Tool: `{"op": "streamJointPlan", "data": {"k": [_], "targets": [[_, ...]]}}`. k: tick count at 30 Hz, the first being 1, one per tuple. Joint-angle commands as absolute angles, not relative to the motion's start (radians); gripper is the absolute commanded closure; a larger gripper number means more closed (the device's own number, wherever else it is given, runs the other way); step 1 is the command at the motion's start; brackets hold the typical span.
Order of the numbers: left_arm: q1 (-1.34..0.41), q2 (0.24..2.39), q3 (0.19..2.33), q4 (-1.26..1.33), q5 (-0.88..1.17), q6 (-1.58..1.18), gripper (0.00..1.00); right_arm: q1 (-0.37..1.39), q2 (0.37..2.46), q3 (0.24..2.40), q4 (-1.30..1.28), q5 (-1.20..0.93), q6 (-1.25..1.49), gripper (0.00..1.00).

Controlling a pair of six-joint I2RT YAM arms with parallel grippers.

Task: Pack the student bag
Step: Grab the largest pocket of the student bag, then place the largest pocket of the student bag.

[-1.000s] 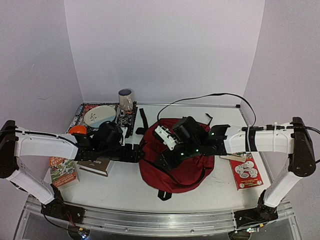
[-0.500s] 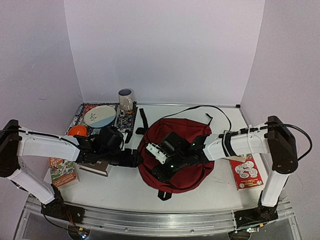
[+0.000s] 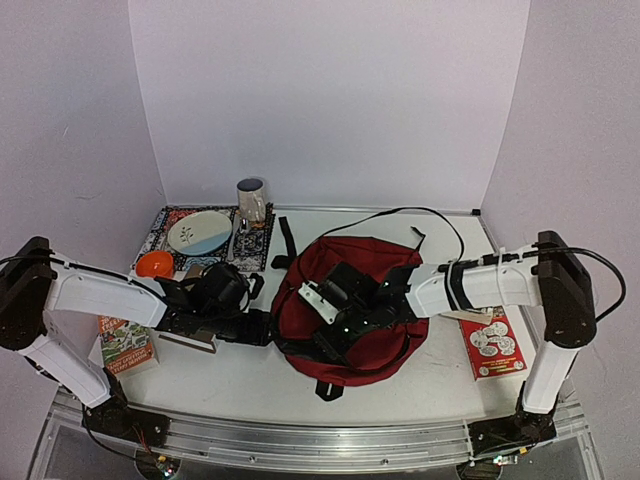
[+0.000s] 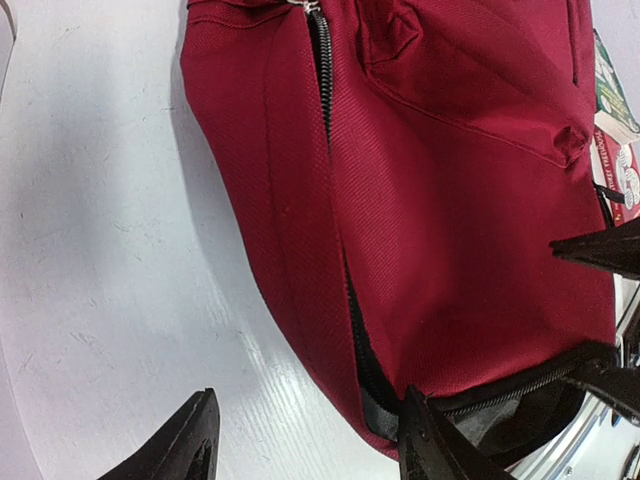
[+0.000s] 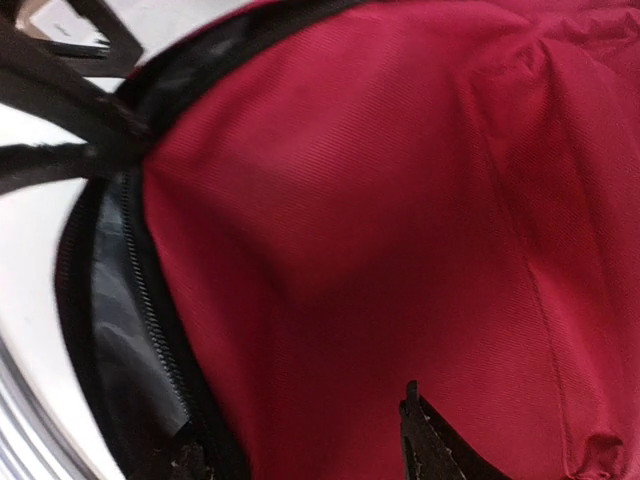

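Note:
The student bag (image 3: 375, 335), dark red with black zips, lies flat mid-table. My left gripper (image 3: 279, 334) is at its left edge, open. In the left wrist view the bag's side panel (image 4: 290, 200) and its parted zip (image 4: 365, 370) sit between the spread fingers of the left gripper (image 4: 305, 448); one fingertip (image 4: 428, 440) touches the zip edge. My right gripper (image 3: 325, 348) is pressed low over the bag's near left part. Its jaws (image 5: 305, 455) stand apart: one fingertip (image 5: 428, 440) lies on the red flap (image 5: 380, 220), the other sits by the dark zip opening (image 5: 120, 330).
At the back left a patterned mat (image 3: 160, 222) carries a plate (image 3: 198, 232) and a mug (image 3: 251, 200). An orange object (image 3: 154, 263) lies near the left arm. A picture box (image 3: 126, 342) is front left, a red box (image 3: 492, 342) front right. A black cable (image 3: 400, 212) arches behind the bag.
The right arm has dropped from above the bag onto its near left part. My left gripper has slid slightly left and toward the front at the bag's edge and its jaws have narrowed.

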State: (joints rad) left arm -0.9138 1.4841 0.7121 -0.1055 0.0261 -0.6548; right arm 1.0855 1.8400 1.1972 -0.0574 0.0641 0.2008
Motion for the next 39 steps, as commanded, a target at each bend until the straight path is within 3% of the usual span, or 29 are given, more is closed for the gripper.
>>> {"op": "streamJointPlan", "data": {"k": [1,4,11,16,23,30,39], "targets": [[-0.916,1.465,0.701,-0.106,0.01,-0.64,0.38,1.087,1.8,1.226,-0.149,0.131,0.184,0.44],[-0.916,1.474,0.701,-0.113,0.01,-0.637,0.38,1.087,1.775,1.219,-0.165,0.159,0.17,0.49],[-0.917,1.47,0.697,-0.117,-0.017,-0.632,0.37,1.069,1.714,1.239,-0.207,0.304,0.128,0.91],[-0.916,1.486,0.7,-0.116,-0.008,-0.626,0.38,1.028,1.7,1.301,-0.21,0.424,0.07,1.0],[-0.916,1.5,0.702,-0.117,0.011,-0.611,0.41,0.946,1.744,1.404,-0.178,0.561,-0.092,1.0],[-0.916,1.511,0.699,-0.118,0.052,-0.592,0.54,0.877,1.844,1.515,-0.082,0.607,-0.292,1.0],[-0.922,1.478,0.691,-0.119,0.09,-0.551,0.69,0.77,2.027,1.609,-0.008,0.424,-0.321,0.98]]}}
